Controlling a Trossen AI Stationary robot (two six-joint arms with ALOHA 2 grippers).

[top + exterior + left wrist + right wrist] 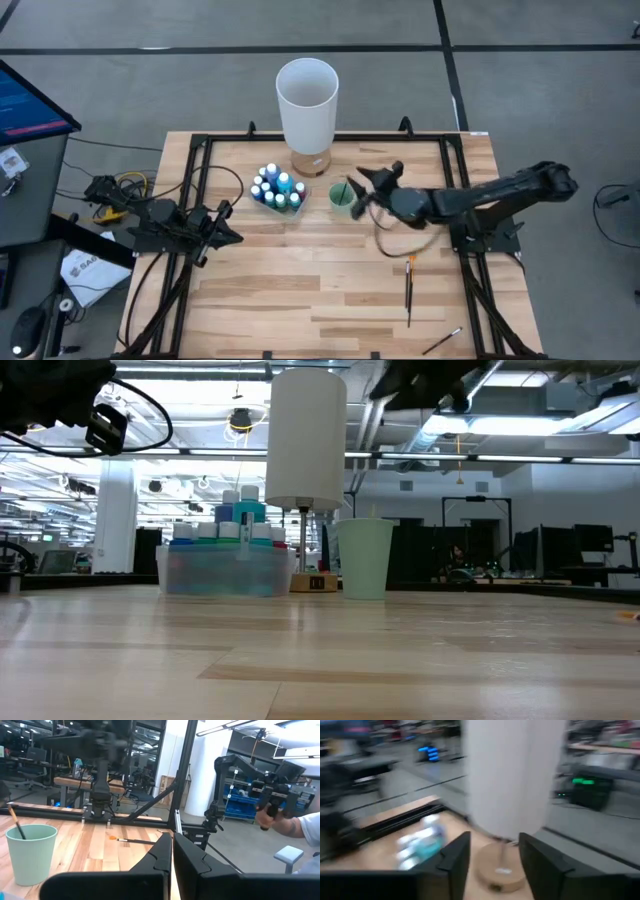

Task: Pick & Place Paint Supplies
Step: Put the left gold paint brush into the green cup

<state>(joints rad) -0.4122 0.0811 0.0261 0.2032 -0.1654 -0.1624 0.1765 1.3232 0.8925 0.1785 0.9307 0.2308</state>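
- Ten or so little white-capped paint bottles [277,188] sit bunched in a clear tray [228,571], left of centre in the overhead shot, just below the tall white cylinder [308,100].
- One brush [14,821] stands handle-down in the small green cup [342,197], which is just right of the bottles and apart from them.
- Second brush, the orange-tipped one [409,289], lies flat on the wood in the lower right, pointing roughly up-down in the frame.
- Third brush [441,342] lies slanted near the bottom right edge of the table [300,300].
- Right gripper [368,187] hangs just right of the cup, above the tabletop; its fingers [454,857] stand apart with a clear gap between them and nothing in there.
- Left gripper [228,222] is parked at the left side of the table, below-left of the bottles, fingers [192,865] pressed together, empty.
- Off the table, a person's hand [267,816] shows at the right edge of the left wrist camera.
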